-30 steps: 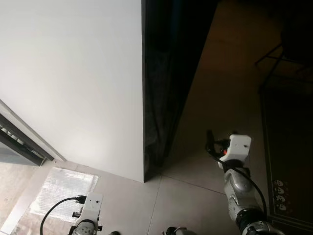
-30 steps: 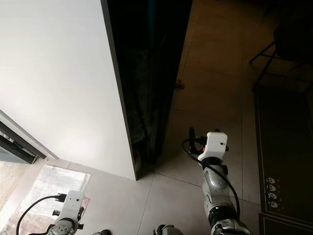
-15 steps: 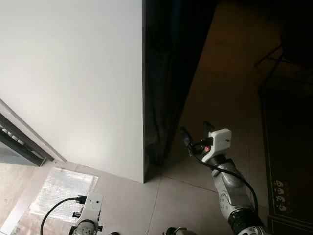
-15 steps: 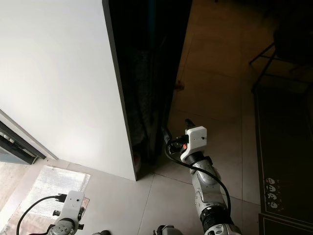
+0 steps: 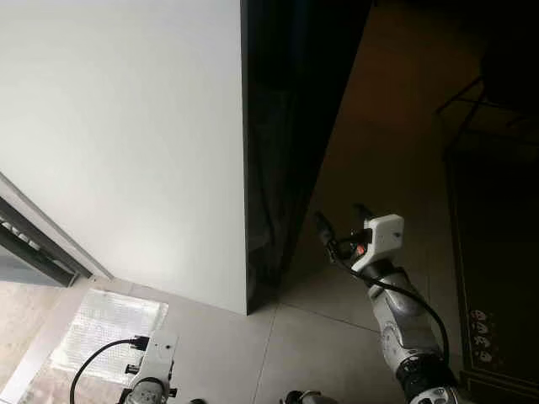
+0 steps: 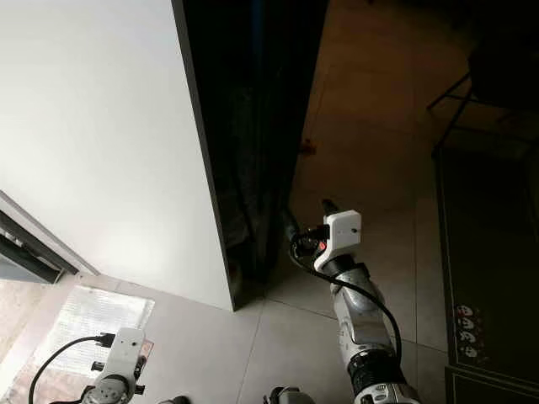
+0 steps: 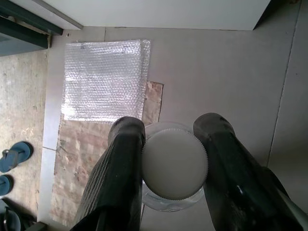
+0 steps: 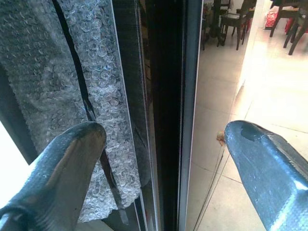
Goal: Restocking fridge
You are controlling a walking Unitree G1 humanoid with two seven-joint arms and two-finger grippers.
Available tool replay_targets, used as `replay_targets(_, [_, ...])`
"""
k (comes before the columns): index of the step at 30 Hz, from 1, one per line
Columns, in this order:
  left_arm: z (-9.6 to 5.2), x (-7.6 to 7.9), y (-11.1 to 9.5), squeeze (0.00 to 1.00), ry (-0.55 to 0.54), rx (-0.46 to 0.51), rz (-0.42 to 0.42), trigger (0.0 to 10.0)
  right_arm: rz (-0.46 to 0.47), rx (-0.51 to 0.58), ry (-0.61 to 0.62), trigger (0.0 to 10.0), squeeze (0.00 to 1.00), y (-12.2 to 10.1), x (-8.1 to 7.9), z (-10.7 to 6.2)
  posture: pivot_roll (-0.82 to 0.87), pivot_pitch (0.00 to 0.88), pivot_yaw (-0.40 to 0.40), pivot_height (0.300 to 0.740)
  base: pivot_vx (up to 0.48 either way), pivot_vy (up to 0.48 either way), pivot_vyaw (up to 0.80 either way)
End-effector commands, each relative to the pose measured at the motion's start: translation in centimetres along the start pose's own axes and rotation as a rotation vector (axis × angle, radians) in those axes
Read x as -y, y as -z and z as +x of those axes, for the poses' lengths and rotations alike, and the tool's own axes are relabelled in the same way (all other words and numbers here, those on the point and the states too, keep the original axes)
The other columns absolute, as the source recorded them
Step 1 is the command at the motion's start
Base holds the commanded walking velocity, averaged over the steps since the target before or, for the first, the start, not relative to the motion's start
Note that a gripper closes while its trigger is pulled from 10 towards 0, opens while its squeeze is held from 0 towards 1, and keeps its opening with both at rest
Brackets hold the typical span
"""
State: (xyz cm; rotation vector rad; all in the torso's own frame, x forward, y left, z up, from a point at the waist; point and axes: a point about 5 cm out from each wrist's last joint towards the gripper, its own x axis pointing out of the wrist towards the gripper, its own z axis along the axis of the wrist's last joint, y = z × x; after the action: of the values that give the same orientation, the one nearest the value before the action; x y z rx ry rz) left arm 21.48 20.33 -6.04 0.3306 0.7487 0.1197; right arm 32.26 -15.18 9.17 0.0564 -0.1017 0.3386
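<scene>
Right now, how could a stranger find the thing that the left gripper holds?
Start at the white panel, then look down to the floor beside the bubble wrap sheet, where the left gripper hangs. Between its two black fingers sits a jar, seen from above. Its round pale lid with a ribbed edge sets it apart.

The right arm [image 5: 404, 324] is seen as a jointed silver limb, capped at the wrist by a white box with a small red spot, from which a looping black cable is trailed. Two long black fingers [image 8: 57, 168], matte and finely textured with rounded tips, form the right pincer [image 5: 341, 225]. The left arm [image 5: 152, 374] is topped by a similar white housing, marked by small screws and fed by a black cable.
</scene>
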Motion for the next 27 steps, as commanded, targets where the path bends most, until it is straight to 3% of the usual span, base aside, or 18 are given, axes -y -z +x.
replay_targets(1, [-0.17,-0.06,0.64,0.00,0.001,-0.018,-0.009,10.0,-0.008,-0.001,-0.005,10.0,0.00,-0.21,0.06,-0.04,-0.09,0.178,-0.042,0.740,0.000,0.000,0.00])
replay_targets(27, [-0.25,0.03,0.91,0.00,0.007,-0.026,-0.009,10.0,-0.021,-0.012,0.026,10.0,0.00,-0.13,0.20,-0.09,-0.09,0.182,-0.044,0.740,0.000,0.000,0.00])
